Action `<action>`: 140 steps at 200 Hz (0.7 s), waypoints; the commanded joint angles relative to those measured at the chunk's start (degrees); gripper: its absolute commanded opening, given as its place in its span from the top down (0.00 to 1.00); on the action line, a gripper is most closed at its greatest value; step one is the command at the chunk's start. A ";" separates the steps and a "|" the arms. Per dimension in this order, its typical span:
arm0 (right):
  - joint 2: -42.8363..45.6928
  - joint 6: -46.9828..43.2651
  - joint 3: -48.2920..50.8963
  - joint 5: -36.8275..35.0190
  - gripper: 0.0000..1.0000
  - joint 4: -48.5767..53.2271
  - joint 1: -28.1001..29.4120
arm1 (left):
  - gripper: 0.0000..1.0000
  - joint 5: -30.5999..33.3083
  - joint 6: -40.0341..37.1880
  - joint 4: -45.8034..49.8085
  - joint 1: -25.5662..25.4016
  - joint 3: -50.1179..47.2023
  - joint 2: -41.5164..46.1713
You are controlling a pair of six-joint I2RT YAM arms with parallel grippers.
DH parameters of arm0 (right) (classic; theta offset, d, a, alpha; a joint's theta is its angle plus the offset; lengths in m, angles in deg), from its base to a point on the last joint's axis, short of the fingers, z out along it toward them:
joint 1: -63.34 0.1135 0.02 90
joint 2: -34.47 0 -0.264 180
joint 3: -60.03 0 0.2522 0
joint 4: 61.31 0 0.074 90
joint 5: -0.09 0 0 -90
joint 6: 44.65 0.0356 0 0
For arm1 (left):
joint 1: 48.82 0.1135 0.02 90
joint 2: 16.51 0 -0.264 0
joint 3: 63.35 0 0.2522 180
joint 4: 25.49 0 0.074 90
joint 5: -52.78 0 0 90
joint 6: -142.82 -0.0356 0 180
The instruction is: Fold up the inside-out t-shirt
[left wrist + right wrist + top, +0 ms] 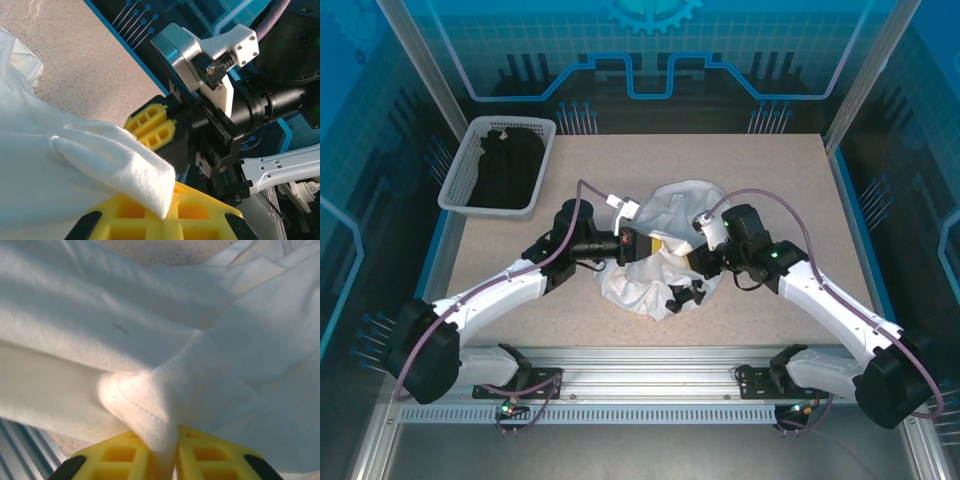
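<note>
From above we saw the inside-out t-shirt (655, 250) bunched in a wrinkled white heap at the middle of the table (770, 170). The left gripper (642, 243) reached into it from the left and the right gripper (692, 262) from the right, the two close together over the cloth. From that height we could not tell how either claw stood.

The wrist cameras settled it. At the bottom of the left wrist frame, the left claw's yellow fingers (200, 212) were pressed together, and a folded corner of the shirt ran down into the seam between them. That same frame caught what the overhead could not: the right claw's yellow fingers (150, 124) just beyond the cloth, at the frame's centre. In the right wrist frame, yellow fingers (210, 455) were clenched on a stitched fold of white fabric at bottom centre.

The overhead view also took in the grey basket (458, 168) at upper left, holding a black garment (505, 170), well apart from the shirt.
</note>
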 commanded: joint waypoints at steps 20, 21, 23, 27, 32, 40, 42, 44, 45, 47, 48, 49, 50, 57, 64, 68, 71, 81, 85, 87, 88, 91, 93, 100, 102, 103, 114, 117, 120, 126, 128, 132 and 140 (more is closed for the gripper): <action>7.38 -4.10 -4.52 7.10 1.00 3.61 -1.77 | 1.00 3.86 0.70 1.19 3.95 -1.88 2.23; 7.47 -4.05 -4.60 7.68 1.00 3.61 -1.89 | 1.00 3.95 0.74 1.10 4.07 -1.95 2.26; 7.64 -4.02 -4.71 9.17 1.00 3.62 -2.24 | 1.00 4.10 0.81 1.03 4.31 -2.17 2.25; 7.80 -3.70 -4.96 11.82 1.00 3.60 -2.69 | 1.00 4.37 0.87 1.00 4.71 -2.46 2.27; 7.82 -3.19 -5.14 14.84 1.00 3.24 -3.21 | 1.00 4.81 0.80 1.04 5.16 -2.66 2.28; 7.50 -1.85 -5.35 18.82 1.00 2.11 -3.50 | 1.00 5.43 0.42 1.47 5.77 -2.87 2.24; 7.39 -1.47 -5.31 19.69 1.00 1.68 -3.50 | 1.00 5.70 0.34 1.65 5.88 -2.88 2.20; 7.32 -1.13 -5.26 20.53 1.00 1.14 -3.55 | 1.00 5.97 0.12 1.89 5.93 -2.93 2.15; 7.26 -0.86 -5.24 20.86 1.00 0.75 -3.53 | 1.00 6.14 0.01 1.97 5.98 -2.96 2.13; 7.11 -0.32 -5.15 21.81 1.00 0.14 -3.51 | 1.00 6.45 -0.23 2.19 6.02 -2.97 2.18; 7.07 -0.06 -5.10 22.20 1.00 -0.19 -3.51 | 1.00 6.74 -0.30 2.39 6.03 -3.02 2.19; 7.00 0.25 -5.02 22.57 1.00 -0.48 -3.50 | 1.00 6.97 -0.46 2.57 6.03 -3.04 2.19; 6.93 0.54 -4.94 23.02 1.00 -0.89 -3.50 | 1.00 7.17 -0.55 2.71 6.03 -3.05 2.19; 6.33 2.70 -4.50 25.11 1.00 -3.45 -3.50 | 1.00 9.04 -1.70 4.28 6.03 -2.96 2.19; 5.71 4.82 -4.02 26.73 1.00 -6.23 -3.50 | 0.99 10.79 -2.65 5.93 6.03 -2.88 2.19; 5.28 5.90 -3.76 27.30 1.00 -7.71 -3.50 | 0.97 11.63 -3.19 7.07 5.99 -2.74 2.23; 4.87 6.62 -3.60 27.52 1.00 -8.74 -3.46 | 0.96 12.24 -3.56 7.64 5.96 -2.81 2.32; 3.52 8.80 -3.54 27.95 1.00 -11.12 -3.46 | 0.89 13.26 -4.88 9.35 5.80 -2.98 2.75; 2.97 9.61 -3.66 27.89 1.00 -11.75 -3.50 | 0.87 13.75 -5.48 10.14 5.66 -3.13 3.14; 2.67 9.99 -3.71 27.87 1.00 -12.06 -3.50 | 0.85 14.13 -5.75 10.60 5.59 -3.21 3.31; 2.57 10.20 -3.76 27.87 1.00 -12.13 -3.50 | 0.84 14.36 -5.96 10.81 5.55 -3.23 3.45; 2.14 10.69 -3.91 27.84 1.00 -12.51 -3.50 | 0.80 15.13 -6.39 11.64 5.31 -3.27 3.81; 1.83 10.98 -4.01 27.86 1.00 -12.72 -3.50 | 0.77 15.62 -6.79 12.08 5.15 -3.27 4.20; 0.91 11.93 -4.43 27.68 1.00 -13.26 -3.50 | 0.71 18.57 -8.26 14.26 4.31 -3.50 5.49; 0.62 12.19 -4.56 27.62 1.00 -13.45 -3.50 | 0.68 19.65 -8.76 14.91 3.91 -3.57 5.94; 0.49 12.31 -4.62 27.61 1.00 -13.49 -3.50 | 0.68 20.19 -9.00 15.16 3.74 -3.58 6.18; -0.75 13.19 -5.32 27.84 1.00 -13.85 -3.50 | 0.58 27.13 -11.88 18.45 1.28 -4.10 9.19; -1.10 13.46 -5.50 27.92 1.00 -13.93 -3.50 | 0.56 29.06 -12.62 19.22 0.50 -4.25 10.15; -1.33 13.54 -5.55 27.90 1.00 -13.95 -3.50 | 0.54 31.25 -13.25 19.89 -0.25 -4.44 10.98; -1.79 13.74 -5.81 27.83 1.00 -13.83 -3.50 | 0.50 35.06 -14.67 21.09 -1.92 -4.77 12.94; -1.90 13.92 -5.89 27.79 1.00 -13.79 -3.50 | 0.49 36.29 -15.08 21.29 -2.43 -4.85 13.45; -2.16 14.00 -5.98 27.65 1.00 -13.72 -3.53 | 0.47 38.36 -15.81 21.68 -3.45 -5.09 14.68; -2.57 14.03 -6.17 27.52 1.00 -13.48 -3.61 | 0.46 40.45 -17.22 22.01 -5.30 -5.34 16.86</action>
